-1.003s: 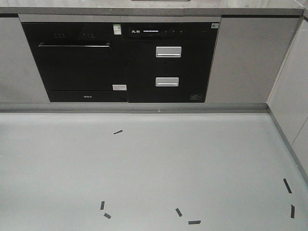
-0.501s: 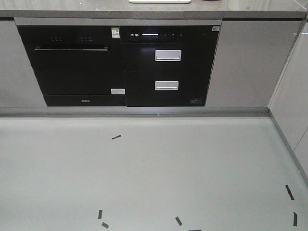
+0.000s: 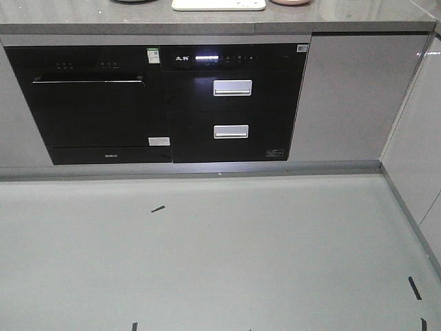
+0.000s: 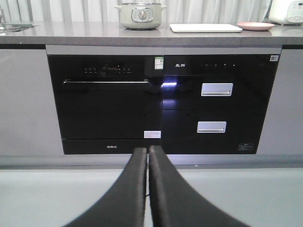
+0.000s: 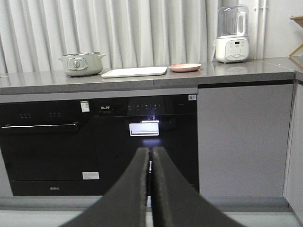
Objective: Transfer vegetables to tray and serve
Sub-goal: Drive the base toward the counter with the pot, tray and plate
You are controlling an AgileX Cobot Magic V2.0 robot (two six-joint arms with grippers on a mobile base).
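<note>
Facing the counter (image 5: 246,72) from well back, left gripper (image 4: 147,150) and right gripper (image 5: 151,151) closed, empty; next, base must close on tray (image 5: 134,72).

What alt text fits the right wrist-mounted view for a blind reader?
The right gripper, jaws together, faces a grey counter holding a cream tray, a pink plate right of it, a pale green pot left of it and a white blender far right. Black appliances sit below.
</note>
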